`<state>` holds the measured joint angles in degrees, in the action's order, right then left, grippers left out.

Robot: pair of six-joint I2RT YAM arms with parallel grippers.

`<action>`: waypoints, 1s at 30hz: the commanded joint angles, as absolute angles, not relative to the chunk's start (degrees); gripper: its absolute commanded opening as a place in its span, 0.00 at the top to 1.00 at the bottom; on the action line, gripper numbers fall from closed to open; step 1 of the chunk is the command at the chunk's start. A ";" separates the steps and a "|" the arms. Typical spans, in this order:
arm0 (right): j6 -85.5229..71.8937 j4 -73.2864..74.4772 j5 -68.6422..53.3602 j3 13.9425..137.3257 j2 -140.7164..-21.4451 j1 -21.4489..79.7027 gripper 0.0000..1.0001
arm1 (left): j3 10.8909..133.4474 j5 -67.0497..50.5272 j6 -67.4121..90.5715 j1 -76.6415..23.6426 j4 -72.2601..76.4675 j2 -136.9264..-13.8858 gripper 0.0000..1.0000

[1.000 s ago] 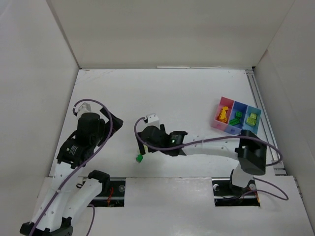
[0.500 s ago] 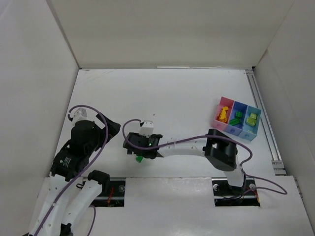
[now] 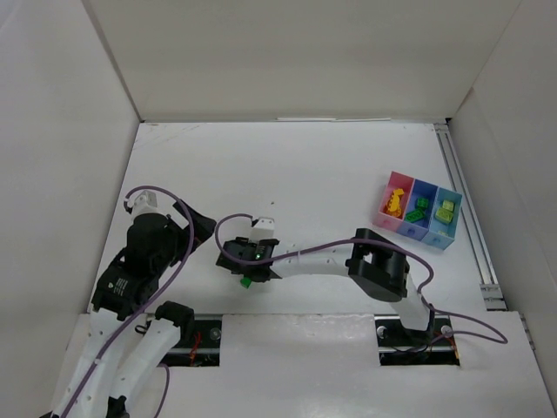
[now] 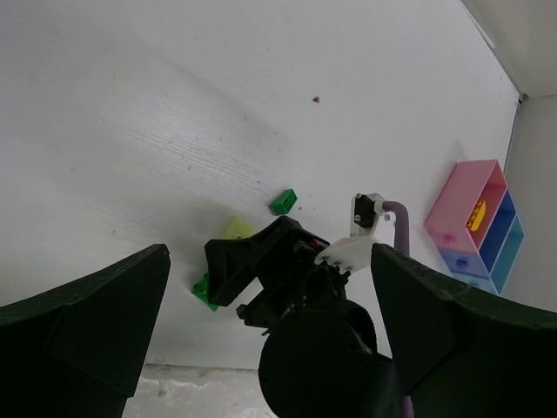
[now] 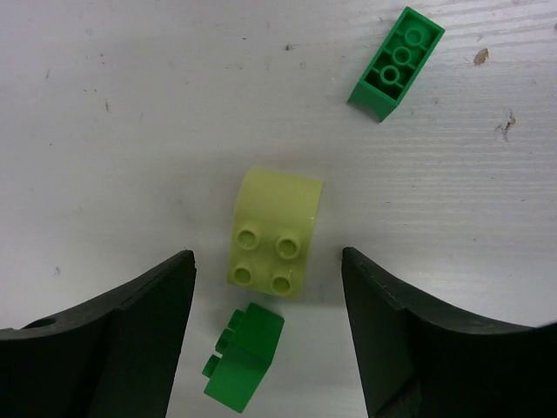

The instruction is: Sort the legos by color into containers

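Table [image 3: 331,165]: white, with white walls on three sides.
Right arm [image 3: 383,270]: it reaches from its base at 5 o'clock across the near edge toward 9 o'clock and ends low over the loose legos.
Left arm [image 3: 144,257]: it stands at 8 o'clock of the table, and its wrist camera looks toward the right arm.
Bins [image 3: 416,228]: a joined row at 3 o'clock of the table, well apart from both grippers. The pink bin holds orange-yellow pieces [image 3: 394,204], the dark blue one dark green pieces [image 3: 418,209], the light blue one yellow-green pieces [image 3: 446,210].
Left gripper [image 4: 268,252]: the fingers are wide apart with nothing between them.
Right gripper [image 5: 267,261]: the fingers are apart, one at 9 and one at 3 o'clock of the pale brick, and neither touches it.
Pale brick [image 5: 274,231]: yellow-green, four studs up, flat on the table between the right fingers.
Long green brick [image 5: 396,63]: dark green, at 1 o'clock of the pale brick, apart from it.
Small green brick [image 5: 244,357]: at 6 o'clock of the pale brick, just beside it; I cannot tell if they touch.
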<state>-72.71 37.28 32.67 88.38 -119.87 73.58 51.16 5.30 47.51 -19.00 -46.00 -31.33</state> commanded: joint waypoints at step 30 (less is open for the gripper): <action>-51.71 43.61 41.93 66.01 -78.15 26.67 0.71 | 54.65 -2.11 37.45 -18.90 -26.55 -55.96 0.00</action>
